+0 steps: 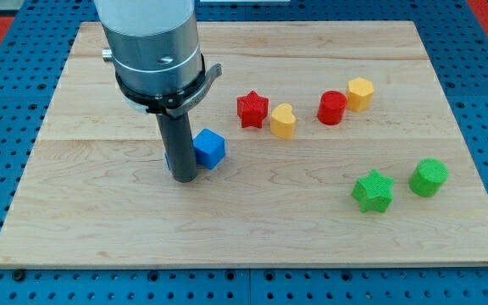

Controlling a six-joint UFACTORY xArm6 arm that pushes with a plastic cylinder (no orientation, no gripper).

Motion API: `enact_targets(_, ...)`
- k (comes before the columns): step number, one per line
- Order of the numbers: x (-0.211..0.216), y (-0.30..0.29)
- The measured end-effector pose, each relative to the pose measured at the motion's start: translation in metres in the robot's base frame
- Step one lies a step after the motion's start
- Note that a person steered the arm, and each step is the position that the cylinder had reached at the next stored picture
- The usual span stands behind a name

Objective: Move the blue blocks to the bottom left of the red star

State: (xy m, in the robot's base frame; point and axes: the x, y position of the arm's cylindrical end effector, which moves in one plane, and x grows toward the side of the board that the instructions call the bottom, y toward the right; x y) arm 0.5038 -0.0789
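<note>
A red star (252, 109) lies on the wooden board (252, 229) a little above its middle. A blue cube (210, 148) lies to the star's lower left. A second blue block (168, 157) is mostly hidden behind the dark rod, with only a sliver showing at the rod's left edge. My tip (184, 179) rests on the board just left of and slightly below the blue cube, close to or touching it.
A yellow heart (283, 121) lies right beside the red star. A red cylinder (332, 108) and a yellow hexagonal block (360, 93) lie further right. A green star (373, 191) and a green cylinder (429, 177) lie at the lower right.
</note>
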Motion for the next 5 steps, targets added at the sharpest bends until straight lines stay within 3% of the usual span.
enact_targets(3,0.000,-0.001)
enact_targets(4,0.010,0.006)
enact_targets(5,0.051,0.034)
